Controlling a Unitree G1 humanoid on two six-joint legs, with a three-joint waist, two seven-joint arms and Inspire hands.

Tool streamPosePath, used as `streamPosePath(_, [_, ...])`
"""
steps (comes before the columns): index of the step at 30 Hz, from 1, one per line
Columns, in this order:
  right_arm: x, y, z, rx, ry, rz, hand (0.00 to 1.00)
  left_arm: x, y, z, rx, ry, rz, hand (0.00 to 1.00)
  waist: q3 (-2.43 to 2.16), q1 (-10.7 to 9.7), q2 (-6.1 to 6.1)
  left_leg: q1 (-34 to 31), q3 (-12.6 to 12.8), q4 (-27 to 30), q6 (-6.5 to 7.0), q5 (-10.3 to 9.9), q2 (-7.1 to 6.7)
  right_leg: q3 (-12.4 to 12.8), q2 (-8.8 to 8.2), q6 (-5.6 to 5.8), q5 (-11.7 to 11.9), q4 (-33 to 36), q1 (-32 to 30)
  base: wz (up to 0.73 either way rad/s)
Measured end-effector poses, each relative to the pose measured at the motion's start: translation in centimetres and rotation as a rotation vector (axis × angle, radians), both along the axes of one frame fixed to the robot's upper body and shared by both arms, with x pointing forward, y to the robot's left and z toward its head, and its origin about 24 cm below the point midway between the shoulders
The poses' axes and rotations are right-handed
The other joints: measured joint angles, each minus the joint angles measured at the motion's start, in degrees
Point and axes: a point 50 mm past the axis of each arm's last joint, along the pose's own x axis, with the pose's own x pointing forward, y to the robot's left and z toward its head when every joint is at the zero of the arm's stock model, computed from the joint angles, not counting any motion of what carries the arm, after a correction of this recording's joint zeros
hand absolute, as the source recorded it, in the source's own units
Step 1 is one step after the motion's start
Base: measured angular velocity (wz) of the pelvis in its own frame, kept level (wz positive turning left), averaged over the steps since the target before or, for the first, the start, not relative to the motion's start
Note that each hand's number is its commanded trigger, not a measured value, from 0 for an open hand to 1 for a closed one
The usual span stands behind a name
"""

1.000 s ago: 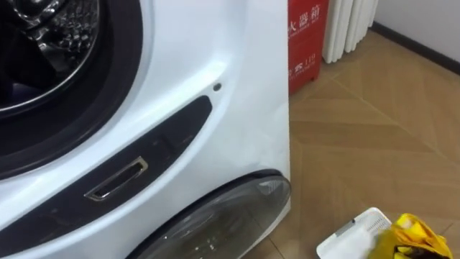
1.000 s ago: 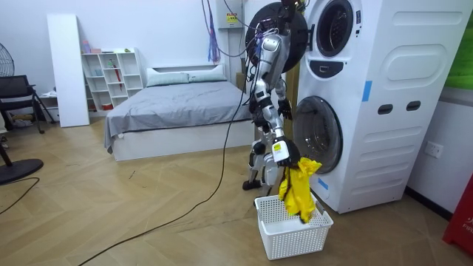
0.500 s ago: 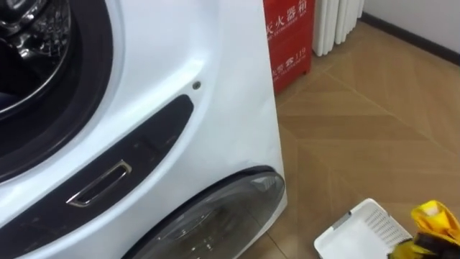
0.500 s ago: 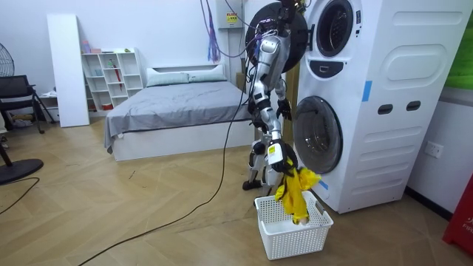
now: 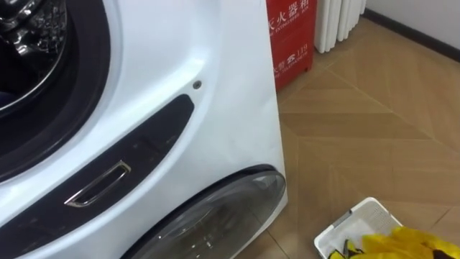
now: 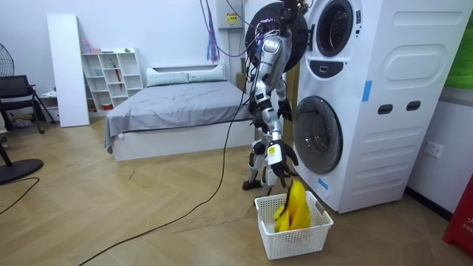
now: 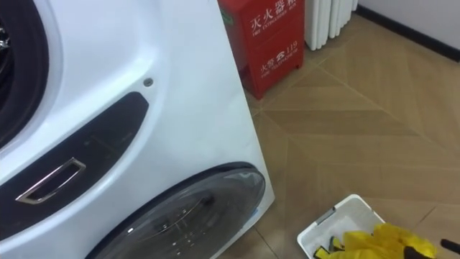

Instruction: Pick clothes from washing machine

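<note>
Right hand (image 6: pixel 280 157) low over white basket (image 6: pixel 295 241), grip can't be read from here; yellow garment (image 6: pixel 293 210) heaped inside, its top just below the hand, so cloth caught on a finger could drag back out on lifting.

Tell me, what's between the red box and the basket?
Only bare wooden floor lies between the red box and the basket, as both eye views show.

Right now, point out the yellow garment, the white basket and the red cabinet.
yellow garment (image 6: pixel 293 210), room view, middle of the cloth.
white basket (image 6: pixel 299 242), room view, its front wall.
red cabinet (image 5: pixel 291 32), left eye view, its front face.
</note>
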Motion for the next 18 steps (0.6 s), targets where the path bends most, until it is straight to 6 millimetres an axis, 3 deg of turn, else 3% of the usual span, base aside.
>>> streamPosePath(18, [0.2, 0.1, 0.1, 0.008, -0.009, 0.024, 0.0, -2.0, 0.3, -0.4, -0.03, 0.04, 0.056, 0.0, 0.16, 0.1, -0.26, 0.0, -0.3, 0.6, 0.0, 0.0, -0.02, -0.1, -0.1, 0.0, 0.0, 0.3, 0.1, 0.0])
